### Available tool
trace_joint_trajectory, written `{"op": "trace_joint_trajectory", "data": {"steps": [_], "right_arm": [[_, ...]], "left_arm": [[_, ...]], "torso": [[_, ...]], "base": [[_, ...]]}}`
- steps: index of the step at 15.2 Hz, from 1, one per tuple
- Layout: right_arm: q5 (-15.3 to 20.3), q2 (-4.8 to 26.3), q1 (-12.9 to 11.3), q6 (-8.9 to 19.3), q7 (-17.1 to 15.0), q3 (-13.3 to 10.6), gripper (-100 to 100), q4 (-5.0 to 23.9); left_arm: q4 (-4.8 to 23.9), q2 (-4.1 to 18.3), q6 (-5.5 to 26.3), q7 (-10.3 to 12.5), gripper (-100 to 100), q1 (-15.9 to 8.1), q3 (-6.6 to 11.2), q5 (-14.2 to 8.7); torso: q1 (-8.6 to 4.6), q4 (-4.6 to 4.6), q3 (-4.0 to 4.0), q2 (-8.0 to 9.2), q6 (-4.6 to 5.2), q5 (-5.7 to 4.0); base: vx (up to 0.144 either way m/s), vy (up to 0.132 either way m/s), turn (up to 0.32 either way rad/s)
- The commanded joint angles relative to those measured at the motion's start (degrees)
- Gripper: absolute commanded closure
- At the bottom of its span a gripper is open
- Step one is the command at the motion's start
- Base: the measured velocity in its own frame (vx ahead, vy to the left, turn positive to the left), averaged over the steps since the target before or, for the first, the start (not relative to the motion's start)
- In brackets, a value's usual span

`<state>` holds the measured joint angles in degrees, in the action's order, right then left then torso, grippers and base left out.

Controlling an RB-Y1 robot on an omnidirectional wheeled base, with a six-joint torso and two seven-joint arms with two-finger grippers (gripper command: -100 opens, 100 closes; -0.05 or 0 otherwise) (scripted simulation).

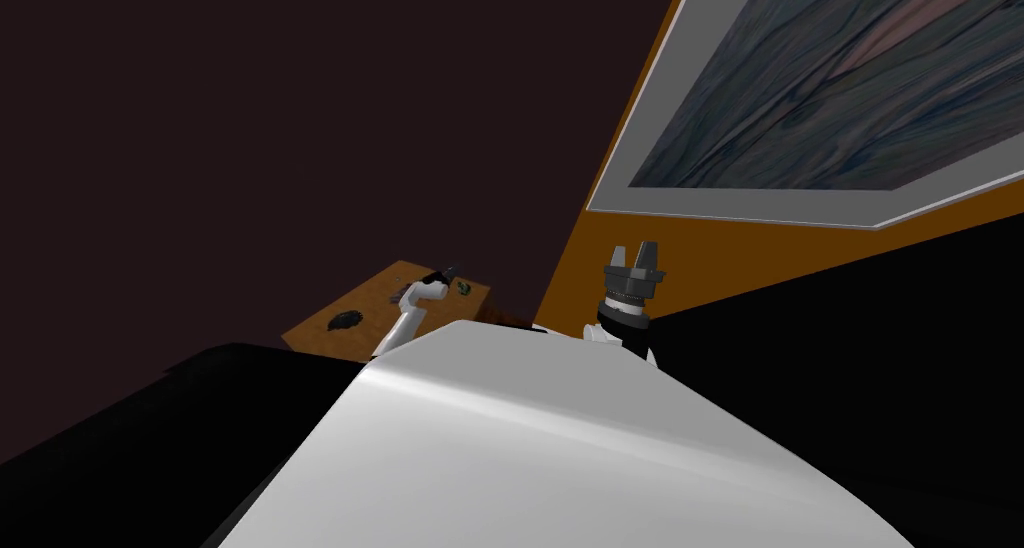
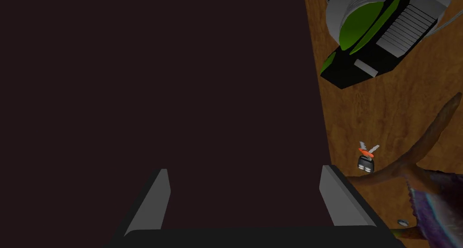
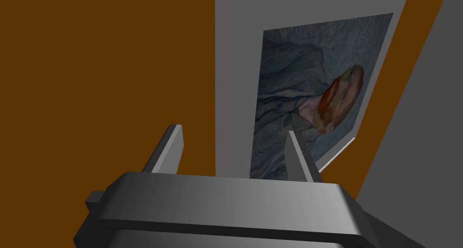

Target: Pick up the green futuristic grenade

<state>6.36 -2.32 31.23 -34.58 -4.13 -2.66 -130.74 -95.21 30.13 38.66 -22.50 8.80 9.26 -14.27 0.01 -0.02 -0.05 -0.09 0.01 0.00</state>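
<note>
My left gripper (image 1: 447, 274) is out over a small wood table (image 1: 370, 297). Its two fingers are wide apart and hold nothing. The grenade (image 2: 377, 30) lies on the table top. It is green, black and grey. In the head view it sits at the table's far corner, close to the orange wall (image 1: 580, 282) and just beside my left gripper. In the left wrist view it is up ahead of the fingers and off to one side, not between them. Through the gap between the fingers I see a flat dark wall (image 2: 158, 78). One finger (image 2: 339, 195) sits over the table's edge. Near that finger is a tiny bunch of keys (image 2: 367, 159) with an orange bit on it. A brown twig (image 2: 429, 132) lies close to the keys, with something purple (image 2: 436, 209) next to it. In the head view a dark lump (image 1: 345, 320) lies on the table, on the other side of my arm from the grenade. My right gripper (image 1: 632, 262) is up in the air, well away from the table. Its fingers are apart too, with nothing in them.
</note>
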Motion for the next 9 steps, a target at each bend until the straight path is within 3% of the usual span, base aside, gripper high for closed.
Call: {"op": "trace_joint_trajectory", "data": {"steps": [1,2,3,5,6,8,9], "right_arm": [[0.0,0.0,0.0,0.0,0.0,0.0,0,0.0],[0.0,0.0,0.0,0.0,0.0,0.0,0,0.0],[0.0,0.0,0.0,0.0,0.0,0.0,0,0.0],[0.0,0.0,0.0,0.0,0.0,0.0,0,0.0],[0.0,0.0,0.0,0.0,0.0,0.0,0,0.0],[0.0,0.0,0.0,0.0,0.0,0.0,0,0.0],[0.0,0.0,0.0,0.0,0.0,0.0,0,0.0]], "left_arm": [[1.1,0.2,2.9,-0.6,-100,-0.6,0.47,-0.6],[1.1,0.2,3.3,-0.6,-100,-0.6,0.47,-0.6],[3.0,0.8,4.8,-1.5,-100,-1.5,1.1,-1.7],[3.0,0.8,6.5,-1.5,-100,-1.5,1.1,-1.7],[4.8,1.2,8.2,-2.3,-100,-2.5,1.72,-2.7],[4.8,1.2,9.6,-2.3,-100,-2.5,1.72,-2.7],[6.5,1.6,11.6,-3.1,-100,-3.4,2.32,-3.8]], "torso": [[0.0,0.0,0.0,0.0,0.0,0.0],[0.0,0.0,0.0,0.0,0.0,0.0],[0.0,0.0,0.0,0.01,-0.02,0.0],[0.01,0.0,0.0,0.0,-0.01,0.0],[0.01,0.0,0.0,0.01,-0.02,0.0],[0.0,0.0,0.0,0.0,-0.01,0.0],[-0.01,0.0,0.01,0.01,-0.02,0.0]], "base": [[0.017,0.004,-0.075],[0.013,0.005,-0.032],[0.017,0.005,-0.061],[0.016,0.007,-0.049],[0.015,0.002,-0.062],[0.014,0.003,-0.047],[0.014,0.003,-0.064]]}}
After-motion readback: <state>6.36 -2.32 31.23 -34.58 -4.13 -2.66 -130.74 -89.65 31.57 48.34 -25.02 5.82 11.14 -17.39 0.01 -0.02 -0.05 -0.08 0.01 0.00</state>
